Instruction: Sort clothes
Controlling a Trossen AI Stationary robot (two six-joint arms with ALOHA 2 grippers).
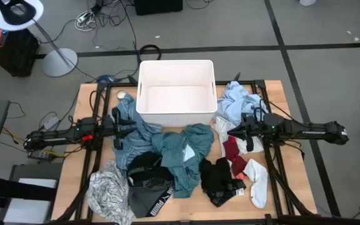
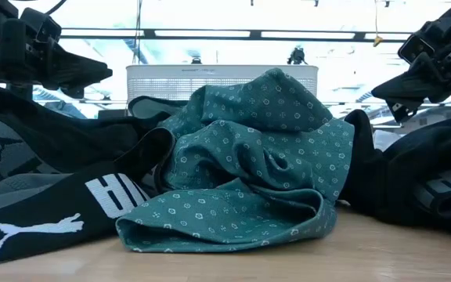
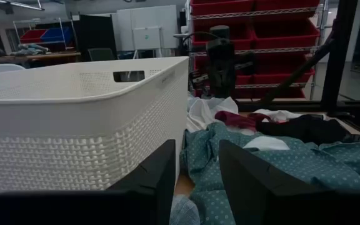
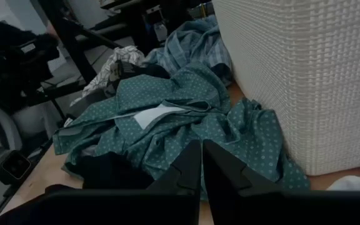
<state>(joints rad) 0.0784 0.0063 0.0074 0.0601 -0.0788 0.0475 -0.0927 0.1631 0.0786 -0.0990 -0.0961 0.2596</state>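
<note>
High view: your white rectangular plastic tub (image 1: 176, 94) sits at the far middle of the wooden table (image 1: 274, 100), nothing in it. The clothes lie around its near side: a teal dotted shirt (image 1: 183, 153) in the centre, a light-blue shirt (image 1: 237, 100) right of the tub, red socks (image 1: 233, 153) and white socks (image 1: 257, 181) on the right, black shorts (image 1: 217, 181) beside them, black and grey Puma shorts (image 1: 147, 190) at front left, a white-grey patterned top (image 1: 108, 190) at the left corner. Your left gripper (image 1: 120, 128) hangs at the tub's left near corner over blue cloth; your right gripper (image 1: 237, 133) hangs above the red socks.

Low view: the teal shirt (image 2: 249, 172) is heaped mid-table, Puma shorts (image 2: 45, 204) left of it, both arms raised above the pile.

Left wrist view: your left fingers (image 3: 161, 181) stand spread, holding nothing, beside the tub wall (image 3: 74, 125).

Right wrist view: your right fingers (image 4: 186, 172) are pressed together, empty, over the teal shirt (image 4: 167, 119).
</note>
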